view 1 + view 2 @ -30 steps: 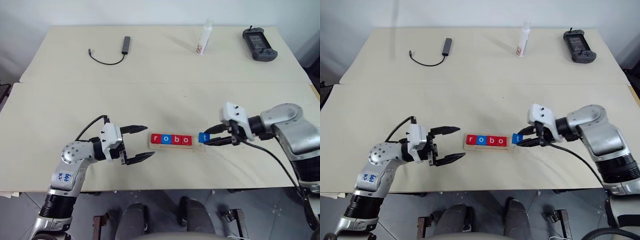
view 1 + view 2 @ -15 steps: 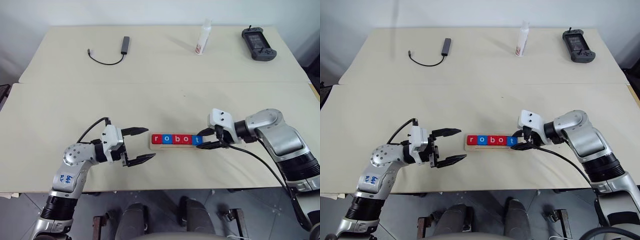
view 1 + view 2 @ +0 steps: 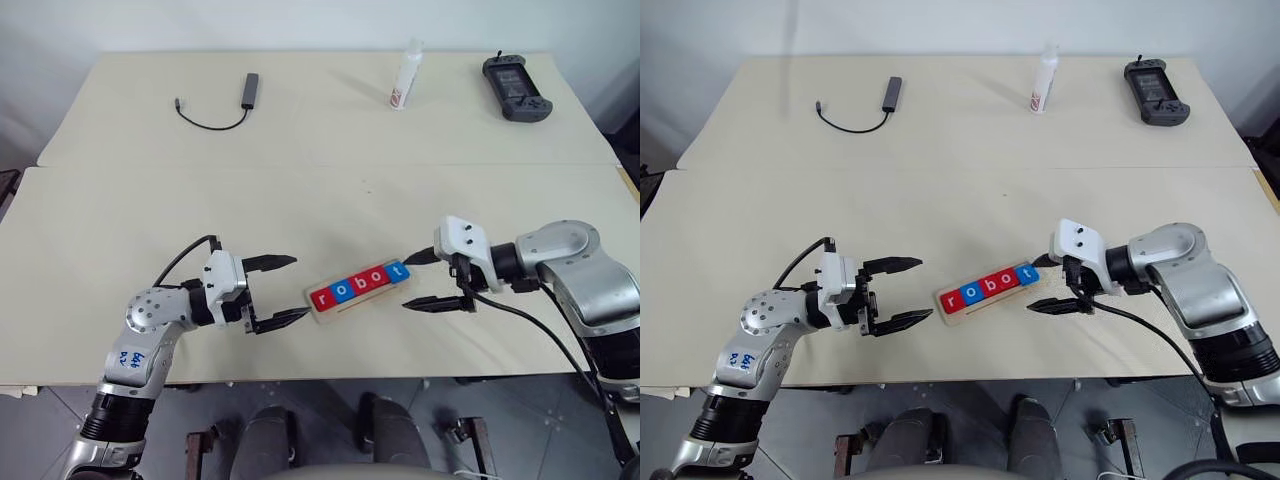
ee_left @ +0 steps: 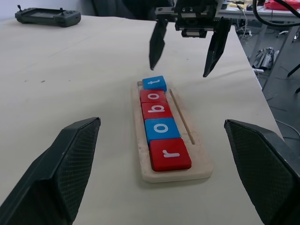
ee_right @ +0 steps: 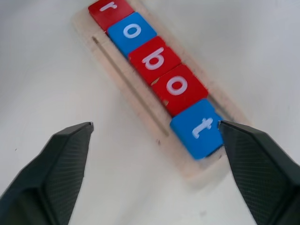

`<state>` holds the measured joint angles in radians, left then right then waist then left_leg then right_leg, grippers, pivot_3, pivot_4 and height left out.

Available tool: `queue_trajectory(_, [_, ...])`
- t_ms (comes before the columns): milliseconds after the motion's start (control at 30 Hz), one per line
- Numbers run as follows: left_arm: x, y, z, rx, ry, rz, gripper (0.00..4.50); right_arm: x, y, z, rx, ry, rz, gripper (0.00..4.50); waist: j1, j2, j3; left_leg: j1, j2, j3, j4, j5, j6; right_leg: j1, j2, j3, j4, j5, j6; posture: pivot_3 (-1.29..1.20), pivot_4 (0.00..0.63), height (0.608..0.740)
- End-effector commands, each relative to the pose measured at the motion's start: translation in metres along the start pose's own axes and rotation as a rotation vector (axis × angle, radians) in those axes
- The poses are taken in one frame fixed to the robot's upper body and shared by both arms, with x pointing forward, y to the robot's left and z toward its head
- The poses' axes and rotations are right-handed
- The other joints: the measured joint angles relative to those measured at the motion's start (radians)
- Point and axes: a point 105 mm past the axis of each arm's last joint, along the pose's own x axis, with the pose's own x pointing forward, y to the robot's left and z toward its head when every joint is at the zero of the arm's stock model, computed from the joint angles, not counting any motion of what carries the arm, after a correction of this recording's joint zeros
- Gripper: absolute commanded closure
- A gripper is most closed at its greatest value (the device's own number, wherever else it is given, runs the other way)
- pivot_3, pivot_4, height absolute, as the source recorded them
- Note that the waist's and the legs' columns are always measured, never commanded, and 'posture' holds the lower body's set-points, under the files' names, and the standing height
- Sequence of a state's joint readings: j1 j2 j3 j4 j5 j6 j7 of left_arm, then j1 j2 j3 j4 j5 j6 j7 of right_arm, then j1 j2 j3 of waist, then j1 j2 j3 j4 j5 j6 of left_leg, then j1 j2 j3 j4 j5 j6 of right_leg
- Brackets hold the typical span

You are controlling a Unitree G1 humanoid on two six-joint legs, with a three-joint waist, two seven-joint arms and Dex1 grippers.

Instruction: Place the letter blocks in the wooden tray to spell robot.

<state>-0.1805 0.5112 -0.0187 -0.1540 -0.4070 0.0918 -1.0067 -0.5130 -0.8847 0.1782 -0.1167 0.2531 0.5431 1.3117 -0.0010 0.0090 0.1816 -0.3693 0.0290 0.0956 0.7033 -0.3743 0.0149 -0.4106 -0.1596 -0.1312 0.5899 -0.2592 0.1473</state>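
The wooden tray (image 3: 345, 303) lies slanted near the front edge of the desk (image 3: 320, 200), with the letter blocks (image 3: 359, 282) in a row inside it. The right gripper (image 3: 420, 279) stands wide open just beside its "t" end, holding nothing. The left gripper (image 3: 288, 289), also wide open and empty, is near the "r" end.

The left gripper (image 3: 283, 291) is hanging low over the table with its two black fingers spread wide, pointing toward the right arm. The right gripper (image 3: 420, 280) is pointing back at it and a little downward. Its two black fingers are also standing wide apart, and they are holding nothing between them.
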Motion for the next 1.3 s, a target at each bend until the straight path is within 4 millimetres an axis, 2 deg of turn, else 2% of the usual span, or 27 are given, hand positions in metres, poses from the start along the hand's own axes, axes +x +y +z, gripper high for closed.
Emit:
queue_trajectory(33, [0.002,-0.001,0.007,0.028,-0.025,-0.01,0.0,-0.009,-0.002,0.002,-0.02,-0.007,-0.028,1.3,0.0,0.0,0.0,0.0,0.0,0.0,0.0,0.0,0.0,0.0,0.0,0.0,0.0,0.0,0.0,0.0,0.15,0.74])
queue_trajectory(167, [0.004,0.0,0.008,0.032,-0.027,-0.012,0.0,-0.003,-0.009,-0.007,-0.008,0.019,-0.052,2.74,0.0,0.0,0.0,0.0,0.0,0.0,0.0,0.0,0.0,0.0,0.0,0.0,0.0,0.0,0.0,0.0,0.15,0.74])
queue_trajectory(333, [0.002,0.002,0.008,0.037,-0.023,-0.007,0.0,0.006,-0.014,-0.003,-0.006,0.011,-0.056,4.47,-0.001,0.0,0.0,0.0,0.0,0.0,0.0,0.0,0.0,0.0,0.0,0.0,0.0,0.0,0.0,0.0,0.15,0.74])
queue_trajectory(733, [0.002,0.002,0.008,0.038,-0.021,0.008,0.0,0.018,-0.023,0.0,0.004,0.016,-0.096,4.47,-0.001,0.0,0.0,0.0,0.0,0.0,0.0,0.0,0.0,0.0,0.0,0.0,0.0,0.0,0.0,0.0,0.15,0.74])
queue_trajectory(800, [0.003,0.003,0.008,0.039,-0.022,0.01,0.0,0.017,-0.021,0.0,0.001,0.02,-0.094,4.47,0.0,0.0,0.0,0.0,0.0,0.0,0.0,0.0,0.0,0.0,0.0,0.0,0.0,0.0,0.0,0.0,0.15,0.74])
queue_trajectory(900, [0.002,0.003,0.008,0.041,-0.023,0.013,0.0,0.008,-0.017,0.01,0.0,-0.013,-0.057,4.47,0.0,0.0,0.0,0.0,0.0,0.0,0.0,0.0,0.0,0.0,0.0,0.0,0.0,0.0,0.0,0.0,0.15,0.74])
queue_trajectory(1033, [0.001,0.003,0.008,0.04,-0.019,0.015,0.0,-0.001,-0.038,0.022,-0.037,-0.041,-0.129,4.47,-0.002,0.0,0.0,0.0,0.0,0.0,0.0,0.0,0.0,0.0,0.0,0.0,0.0,0.0,0.0,0.0,0.15,0.74])
queue_trajectory(1133, [-0.001,0.003,0.007,0.042,-0.015,0.023,0.0,0.01,-0.067,0.024,-0.066,-0.061,-0.224,4.47,-0.007,0.0,0.0,0.001,0.0,0.001,0.0,0.0,0.0,0.0,0.0,0.0,0.001,0.0,0.0,0.0,0.15,0.74])
queue_trajectory(1300, [-0.004,0.003,0.007,0.042,-0.008,0.035,0.0,0.03,-0.078,0.023,-0.095,-0.067,-0.201,4.47,-0.01,0.0,0.0,0.0,0.0,0.001,-0.001,0.0,-0.001,-0.001,0.0,0.0,0.0,0.0,0.0,0.0,0.15,0.74])
